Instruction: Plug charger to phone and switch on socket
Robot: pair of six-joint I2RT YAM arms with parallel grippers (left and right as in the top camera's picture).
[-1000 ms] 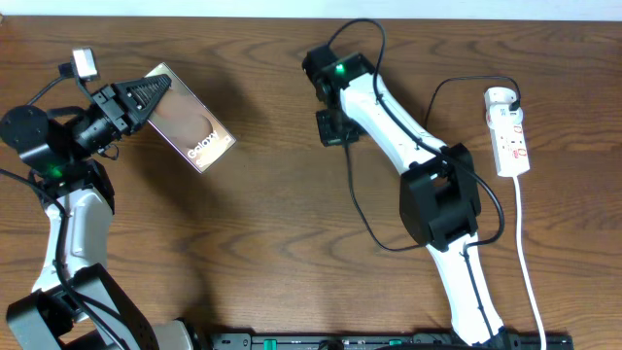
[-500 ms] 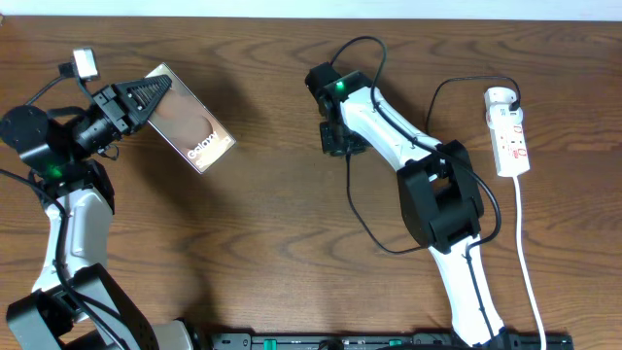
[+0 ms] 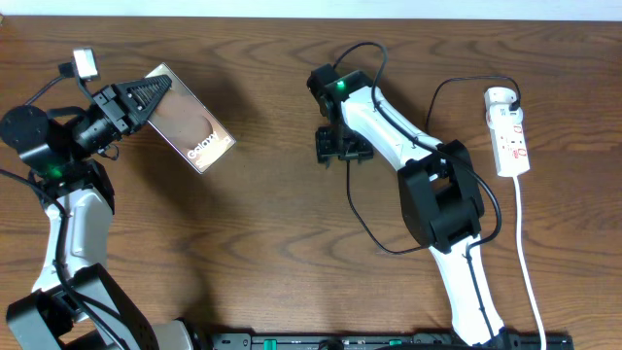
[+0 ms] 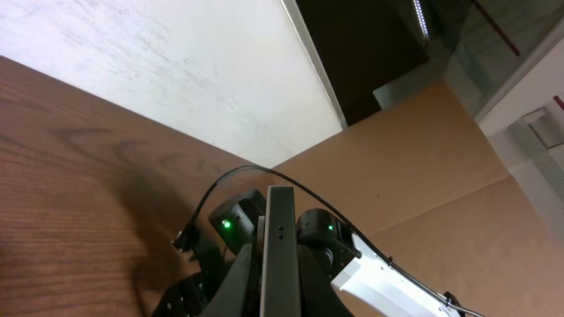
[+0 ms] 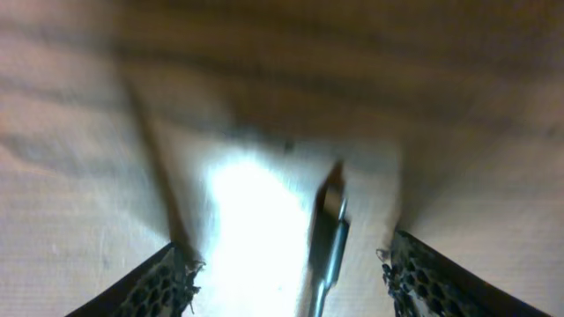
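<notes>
The big brown wooden table fills the room in front of me. Two robot arms reach over it from the front edge. The right arm stretches toward the middle of the far edge, and the left arm bends up by the left edge. The white socket lies flat near the far right corner, and its thick white cord runs down along the right edge to the front. The phone is near the far left corner with its brown shiny face up. The left gripper is clamped tight on one end of it, and in the left wrist view the phone's thin side stands straight between the fingers. The charger is a thin black wire. It starts at a white plug on the far end of the socket, loops past the right arm and ends in the middle of the table. The right gripper hangs over that end with its fingers spread wide, holding nothing. The little connector tip lies on the wood between the fingers and touches neither one.
</notes>
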